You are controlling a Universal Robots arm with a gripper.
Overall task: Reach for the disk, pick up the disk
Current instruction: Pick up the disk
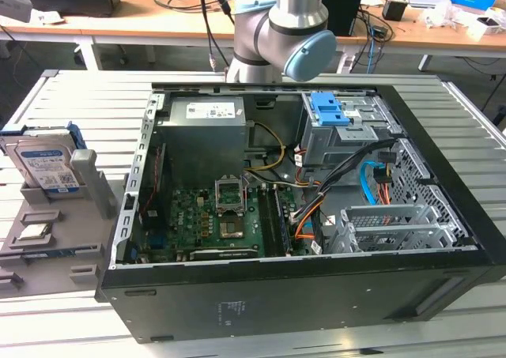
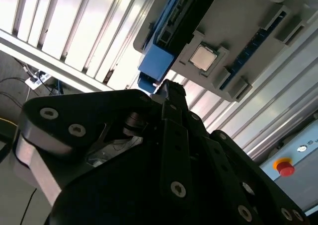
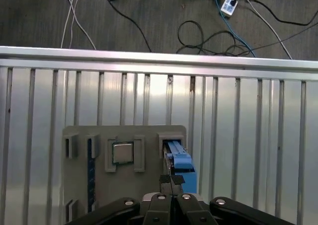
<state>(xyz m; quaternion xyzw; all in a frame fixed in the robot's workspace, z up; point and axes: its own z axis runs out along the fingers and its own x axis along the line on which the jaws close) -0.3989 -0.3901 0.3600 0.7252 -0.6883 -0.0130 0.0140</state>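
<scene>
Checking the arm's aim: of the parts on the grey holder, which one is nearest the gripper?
The blue-railed hard drive, on edge in line with the gripper; the square chip lies flat farther off.

Slatted table (image 1: pixel 87 105) w/ PC case (image 1: pixel 277 295), tray (image 1: pixel 87 225)

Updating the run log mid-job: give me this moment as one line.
phase: reach | flat silver-grey hard disk with blue plastic rails: standing in grey plastic holder, not lifted | pincer: shut, empty, well above disk
</scene>
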